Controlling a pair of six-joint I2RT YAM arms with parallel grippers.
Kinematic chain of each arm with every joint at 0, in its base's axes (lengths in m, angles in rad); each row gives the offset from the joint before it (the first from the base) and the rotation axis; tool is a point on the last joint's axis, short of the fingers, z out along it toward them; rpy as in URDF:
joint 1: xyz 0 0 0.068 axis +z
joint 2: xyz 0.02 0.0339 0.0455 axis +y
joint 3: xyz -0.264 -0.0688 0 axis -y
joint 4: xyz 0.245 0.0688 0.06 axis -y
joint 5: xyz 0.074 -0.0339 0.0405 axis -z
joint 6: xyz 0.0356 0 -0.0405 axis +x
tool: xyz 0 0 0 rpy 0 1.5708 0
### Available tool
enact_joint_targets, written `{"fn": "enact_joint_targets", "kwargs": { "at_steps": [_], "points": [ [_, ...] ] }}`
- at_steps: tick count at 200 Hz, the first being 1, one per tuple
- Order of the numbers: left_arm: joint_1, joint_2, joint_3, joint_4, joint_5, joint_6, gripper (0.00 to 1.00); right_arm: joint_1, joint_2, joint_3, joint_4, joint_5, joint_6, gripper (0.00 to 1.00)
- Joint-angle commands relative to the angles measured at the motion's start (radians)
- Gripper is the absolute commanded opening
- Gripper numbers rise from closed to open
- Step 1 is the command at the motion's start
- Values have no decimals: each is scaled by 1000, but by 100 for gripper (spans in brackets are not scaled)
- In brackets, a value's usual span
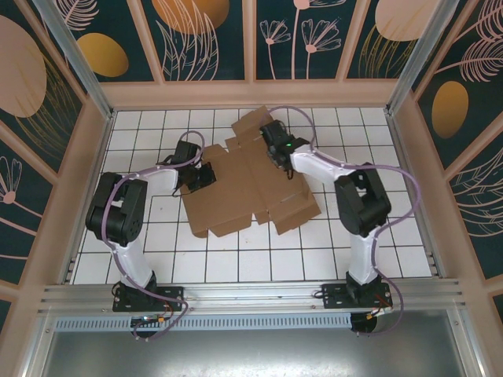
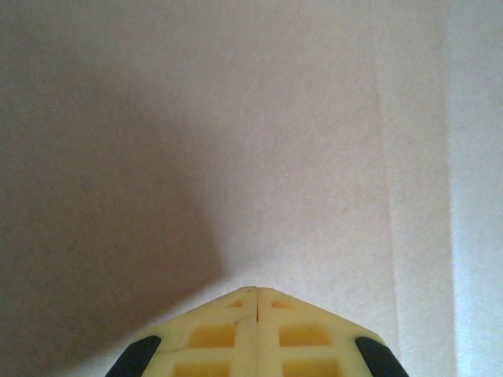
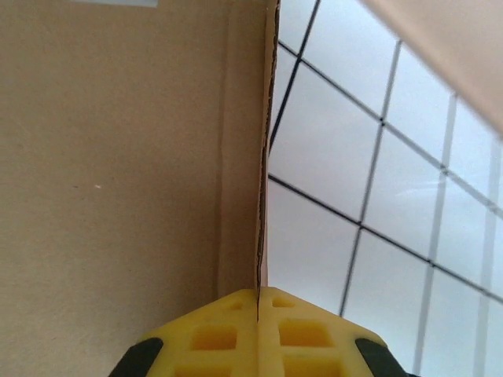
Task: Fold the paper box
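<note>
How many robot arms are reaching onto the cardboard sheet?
2. The left arm reaches the flat paper box at its left edge; the right arm at its far side. None seems hidden.

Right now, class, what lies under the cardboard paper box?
The paper box lies spread on the white gridded table, whose tiles show all around its edges. Whatever sits beneath the middle of the cardboard is covered and cannot be seen.
</note>
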Motion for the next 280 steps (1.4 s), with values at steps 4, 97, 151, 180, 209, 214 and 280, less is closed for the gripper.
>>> {"fn": "enact_joint_targets", "kwargs": {
  "at_steps": [4, 97, 151, 180, 209, 214, 280],
  "points": [
    [1, -47, -20, -1, 22, -5, 0, -60, -88, -94, 100, -274, 34, 4],
    [-1, -151, 78, 139, 277, -159, 33, -53, -192, -186, 365, -300, -322, 7],
    [-4, -70, 249, 98, 319, -219, 38, -38, -166, -119, 332, -375, -443, 6],
    [-4, -77, 212, 30, 226, -173, 35, -83, -113, -25, 165, -606, -394, 9],
    [-3, -57, 143, 30, 212, -156, 26, -95, -62, -25, 143, -672, -440, 11],
    [-4, -55, 132, 31, 210, -153, 24, -94, -45, -18, 139, -664, -451, 12],
    [-4, -37, 70, -42, 101, -71, 12, -100, 25, 128, 182, -429, -161, 53]
  ]
}}
